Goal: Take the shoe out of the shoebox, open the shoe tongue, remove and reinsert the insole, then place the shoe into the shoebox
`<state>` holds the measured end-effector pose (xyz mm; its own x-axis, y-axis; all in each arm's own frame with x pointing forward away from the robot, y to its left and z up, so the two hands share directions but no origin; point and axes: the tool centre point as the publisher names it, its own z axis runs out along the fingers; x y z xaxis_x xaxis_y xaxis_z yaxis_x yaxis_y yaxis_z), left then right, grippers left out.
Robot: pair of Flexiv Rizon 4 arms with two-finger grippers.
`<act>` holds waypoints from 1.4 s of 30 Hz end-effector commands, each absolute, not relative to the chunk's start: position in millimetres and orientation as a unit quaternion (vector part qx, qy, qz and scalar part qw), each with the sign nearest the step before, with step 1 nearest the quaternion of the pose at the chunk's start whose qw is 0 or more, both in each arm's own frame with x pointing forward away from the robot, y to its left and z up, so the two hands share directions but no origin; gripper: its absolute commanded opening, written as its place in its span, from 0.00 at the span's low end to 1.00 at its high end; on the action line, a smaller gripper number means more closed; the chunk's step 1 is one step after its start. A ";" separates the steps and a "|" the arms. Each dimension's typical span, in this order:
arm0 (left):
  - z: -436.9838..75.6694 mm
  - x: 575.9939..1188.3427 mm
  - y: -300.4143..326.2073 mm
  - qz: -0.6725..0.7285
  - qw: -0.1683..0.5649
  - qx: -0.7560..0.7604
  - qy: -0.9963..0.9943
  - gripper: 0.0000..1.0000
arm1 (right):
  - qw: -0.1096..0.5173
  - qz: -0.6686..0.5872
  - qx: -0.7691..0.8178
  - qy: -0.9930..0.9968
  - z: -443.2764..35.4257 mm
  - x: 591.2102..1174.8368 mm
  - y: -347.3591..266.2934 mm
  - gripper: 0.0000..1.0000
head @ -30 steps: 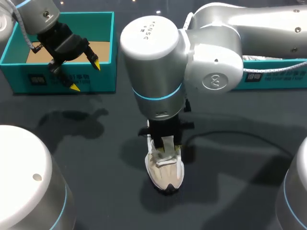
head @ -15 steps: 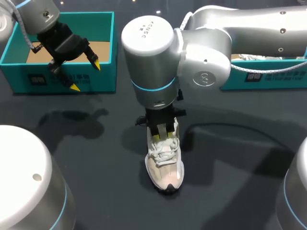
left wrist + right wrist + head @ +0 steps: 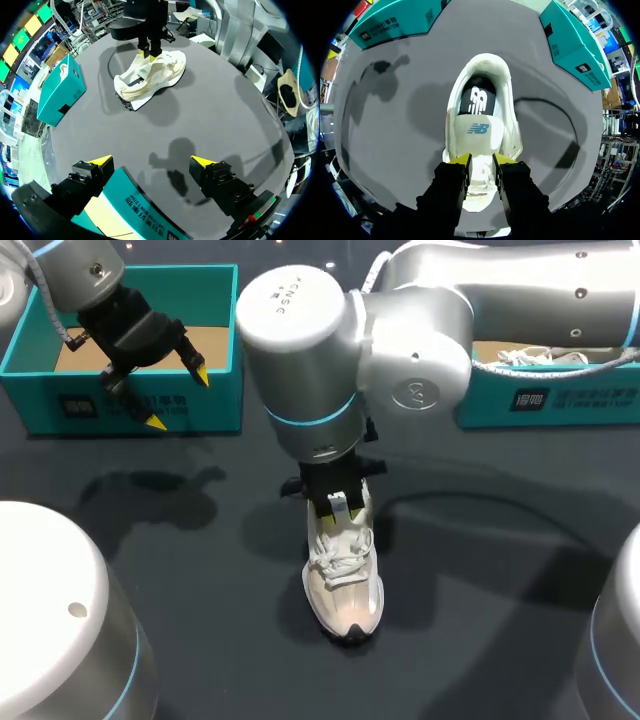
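A white shoe (image 3: 346, 592) stands on the dark table, toe toward the near edge. My right gripper (image 3: 340, 507) is over its opening, shut on the upright tongue (image 3: 479, 131). The right wrist view shows the yellow fingertips (image 3: 461, 159) pressing the tongue from both sides, with the dark insole (image 3: 477, 100) in the heel ahead of it. My left gripper (image 3: 178, 398) hangs open and empty over the front wall of the left teal shoebox (image 3: 236, 340). From the left wrist view, the shoe (image 3: 150, 75) lies far ahead of the left gripper (image 3: 151, 161).
A second teal box (image 3: 560, 392) sits at the back right under my right arm, with something white in it. Both boxes show in the right wrist view, the left shoebox (image 3: 395, 22) and the other box (image 3: 570, 45). Bare table surrounds the shoe.
My right gripper has moved back from over the laces to the shoe's opening, and the tongue now stands up between its fingers. The left arm has not moved.
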<state>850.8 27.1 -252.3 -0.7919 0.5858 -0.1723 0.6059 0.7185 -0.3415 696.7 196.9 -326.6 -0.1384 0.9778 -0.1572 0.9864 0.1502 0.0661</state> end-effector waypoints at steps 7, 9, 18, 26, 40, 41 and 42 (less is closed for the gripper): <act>-251.9 850.4 27.2 -0.192 0.026 0.322 0.927 1.00 | 0.047 -0.001 0.631 0.775 -360.5 715.1 187.3 0.31; -251.9 850.4 27.2 -0.192 0.026 0.322 0.927 1.00 | 0.056 0.002 0.621 0.782 -349.3 712.7 188.2 0.33; -251.9 850.4 27.2 -0.192 0.026 0.322 0.927 1.00 | 0.083 0.001 0.470 0.879 -291.7 710.5 190.5 0.81; -251.9 850.4 27.2 -0.192 0.026 0.322 0.927 1.00 | 0.067 0.048 0.176 0.981 -266.6 727.6 180.9 1.00; -251.9 850.4 27.2 -0.192 0.026 0.322 0.927 1.00 | 0.045 0.052 0.044 0.997 -277.1 741.9 185.2 1.00; -251.9 850.4 27.2 -0.192 0.026 0.322 0.927 1.00 | 0.044 0.042 0.033 0.998 -277.7 747.1 186.1 1.00; -251.9 850.4 27.2 -0.192 0.026 0.322 0.927 1.00 | 0.051 0.046 0.019 0.997 -276.1 750.6 185.5 1.00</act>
